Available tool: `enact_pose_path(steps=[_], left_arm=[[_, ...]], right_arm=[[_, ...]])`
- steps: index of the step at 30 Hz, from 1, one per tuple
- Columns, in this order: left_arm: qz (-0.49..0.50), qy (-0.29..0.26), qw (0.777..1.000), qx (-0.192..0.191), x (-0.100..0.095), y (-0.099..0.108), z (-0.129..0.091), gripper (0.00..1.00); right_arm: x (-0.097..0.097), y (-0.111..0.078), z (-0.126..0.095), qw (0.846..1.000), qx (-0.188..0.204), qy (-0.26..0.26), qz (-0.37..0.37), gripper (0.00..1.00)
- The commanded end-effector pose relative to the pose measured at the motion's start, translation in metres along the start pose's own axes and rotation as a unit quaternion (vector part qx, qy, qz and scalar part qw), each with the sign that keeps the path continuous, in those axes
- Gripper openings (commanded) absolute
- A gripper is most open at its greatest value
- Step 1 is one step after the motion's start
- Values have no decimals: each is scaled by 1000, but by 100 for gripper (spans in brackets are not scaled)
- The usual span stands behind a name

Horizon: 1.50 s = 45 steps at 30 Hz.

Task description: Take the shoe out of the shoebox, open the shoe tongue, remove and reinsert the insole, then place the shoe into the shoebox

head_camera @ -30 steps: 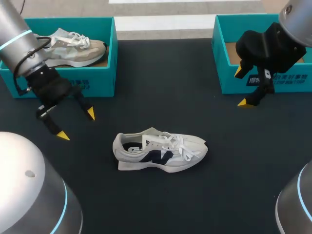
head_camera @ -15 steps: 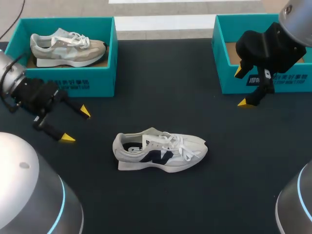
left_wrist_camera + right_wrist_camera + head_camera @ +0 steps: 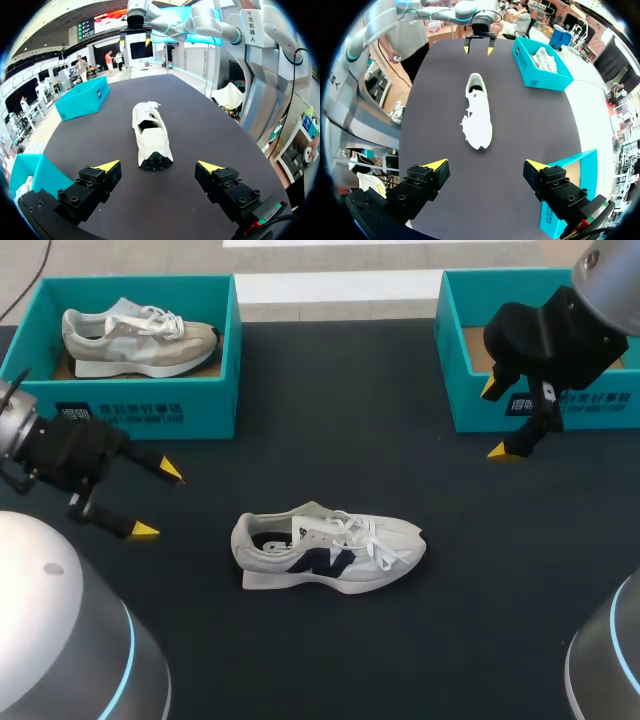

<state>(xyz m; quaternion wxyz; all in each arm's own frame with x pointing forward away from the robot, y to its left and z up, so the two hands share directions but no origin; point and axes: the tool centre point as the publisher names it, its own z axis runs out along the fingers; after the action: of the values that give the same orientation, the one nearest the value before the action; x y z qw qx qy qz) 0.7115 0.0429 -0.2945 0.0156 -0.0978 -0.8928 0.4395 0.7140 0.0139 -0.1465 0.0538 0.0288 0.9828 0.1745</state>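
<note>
A: Entry one, right shoebox [image 3: 560, 405]?
B: Past the toe of the white shoe [image 3: 328, 551]. Front wall partly behind the right gripper [image 3: 493, 418], far end cut by the head view's edge, inside mostly unseen.
A: Entry two, left shoebox [image 3: 140, 408]?
B: Past the white shoe's heel. Near corner behind the left arm [image 3: 12, 428].
A: Entry three, insole?
B: White shoe's opening too dark; cannot tell.
</note>
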Motion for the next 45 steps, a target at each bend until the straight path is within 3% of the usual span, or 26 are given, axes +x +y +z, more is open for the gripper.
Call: enact_pose_path(steps=[1, 17, 24, 40, 45], left_arm=[[-6, -35, 999, 22, 4, 10, 8, 100], [-51, -72, 995, 51, 2, 61, 44, 100], [-45, -86, 994, 42, -3, 77, 60, 100], [-52, -83, 994, 45, -4, 78, 62, 100], [-40, -71, 995, 58, 0, 62, 83, 100]], right_arm=[[-2, 1, 1, 1000, 2, 1, 1, 100], [-2, 1, 1, 1000, 2, 1, 1, 100], [-2, 1, 1, 1000, 2, 1, 1, 100], [-2, 1, 1, 1000, 2, 1, 1, 100], [-2, 1, 1, 1000, 2, 1, 1, 100]])
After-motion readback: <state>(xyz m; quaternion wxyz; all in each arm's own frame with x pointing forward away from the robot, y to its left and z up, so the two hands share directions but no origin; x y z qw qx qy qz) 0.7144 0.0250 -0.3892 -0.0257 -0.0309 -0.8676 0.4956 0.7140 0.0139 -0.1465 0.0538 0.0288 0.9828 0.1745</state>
